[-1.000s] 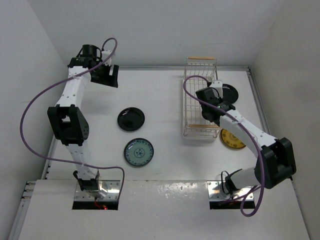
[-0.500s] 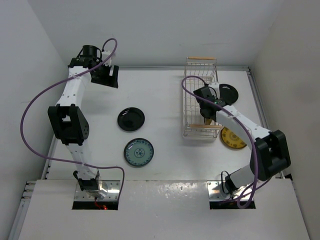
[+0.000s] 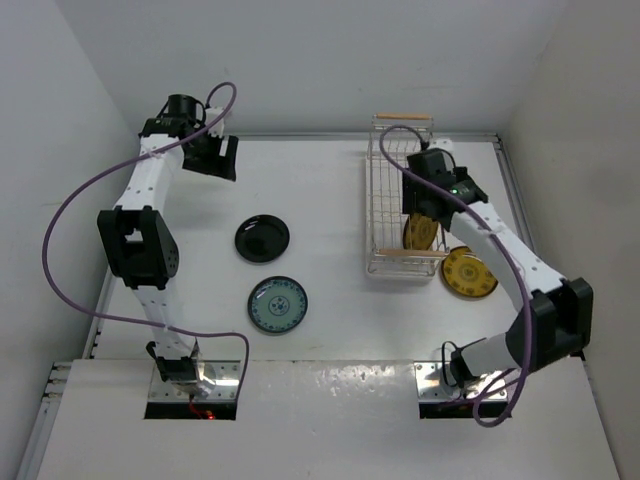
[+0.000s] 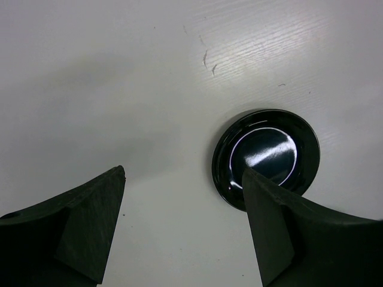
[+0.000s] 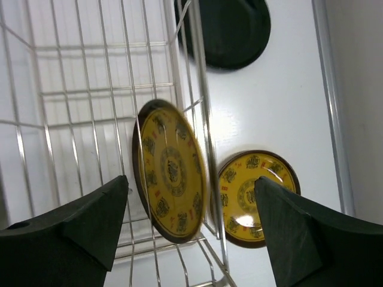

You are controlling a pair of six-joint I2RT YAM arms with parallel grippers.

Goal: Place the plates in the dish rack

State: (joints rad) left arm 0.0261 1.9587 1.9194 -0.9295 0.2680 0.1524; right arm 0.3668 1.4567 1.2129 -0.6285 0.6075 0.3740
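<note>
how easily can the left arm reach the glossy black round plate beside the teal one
Probably easily: the left gripper is open, facing the glossy black plate, which lies flat and uncovered.

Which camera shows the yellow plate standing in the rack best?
The right wrist view: the yellow plate fills the middle, on edge inside the dish rack. The top view shows it small; the left wrist view misses it.
</note>
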